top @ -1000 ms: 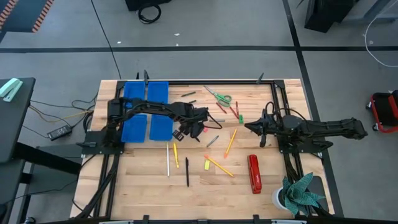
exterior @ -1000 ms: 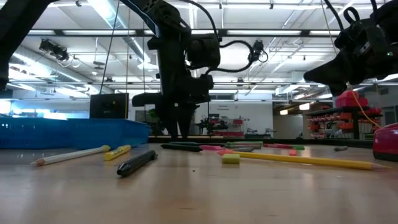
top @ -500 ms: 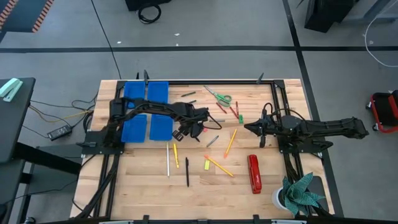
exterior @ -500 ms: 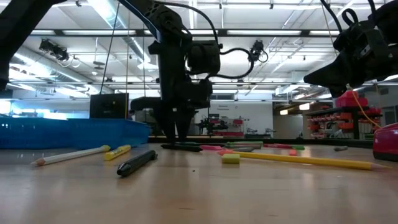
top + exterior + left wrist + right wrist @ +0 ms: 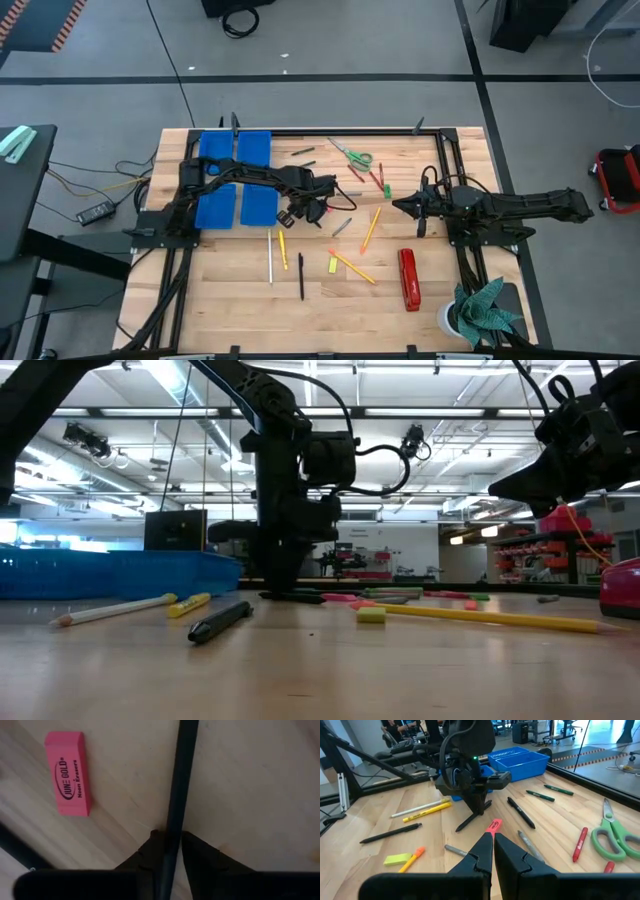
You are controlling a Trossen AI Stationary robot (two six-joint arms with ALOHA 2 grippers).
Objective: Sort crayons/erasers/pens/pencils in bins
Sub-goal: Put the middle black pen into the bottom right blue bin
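Since a second ago the left gripper (image 5: 170, 847) has come down near the middle of the table and narrowed its fingers (image 5: 197, 852) onto a black pen (image 5: 176, 795); the wrist view shows the pen's barrel running between both pads, pinched while it lies on the wood. A pink eraser (image 5: 68, 772) lies just beside it, apart from the pen. In the high view this gripper (image 5: 308, 208) sits close to the centre, and the four blue bins (image 5: 236, 178) stand in a block at about 10 o'clock from it.

At 3 o'clock from the centre the right gripper (image 5: 493, 845) hangs above the boards with its fingertips together, holding nothing.

The table (image 5: 240, 300) is pale butcher-block wood with a dark metal frame along its edges. Scattered on it: green-handled scissors (image 5: 354, 155) toward 1 o'clock, an orange pencil (image 5: 371, 228) just right of centre, a white pencil (image 5: 269, 256) and another black pen (image 5: 300, 275) toward 6 o'clock, a yellow eraser (image 5: 332, 265) near them, and a red stapler (image 5: 407, 279) toward 5 o'clock. A leafy green plant (image 5: 482, 310) stands at the lower right corner.

Around the table lies grey floor marked with dark tape lines. The low view shows a workshop hall with a ceiling of strip lights (image 5: 175, 380) and shelving in the background.
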